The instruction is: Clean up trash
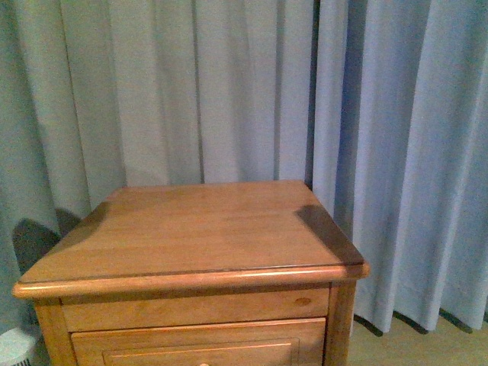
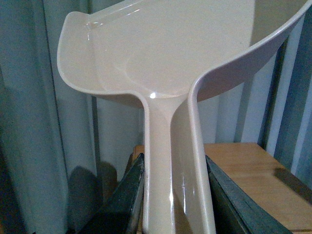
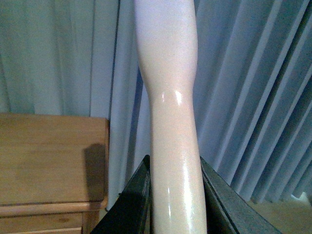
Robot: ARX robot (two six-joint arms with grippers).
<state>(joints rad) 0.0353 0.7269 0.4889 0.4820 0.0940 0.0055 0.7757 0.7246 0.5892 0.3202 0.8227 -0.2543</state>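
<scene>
Trouble may come if the tools bump the wooden nightstand (image 1: 198,229) or the curtain (image 1: 229,91). The left gripper (image 2: 173,195) squeezes the beige dustpan (image 2: 161,48), the right gripper (image 3: 175,195) a pale handle (image 3: 168,73). No trash shows anywhere.

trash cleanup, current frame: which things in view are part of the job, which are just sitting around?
Job:
- dustpan, clamped in the left fingers
- beige handle, clamped in the right fingers; its head is out of frame
- trash: none in any view

Bystanders:
- wooden nightstand
- curtain
- white object low beside the nightstand, too cropped to identify
</scene>
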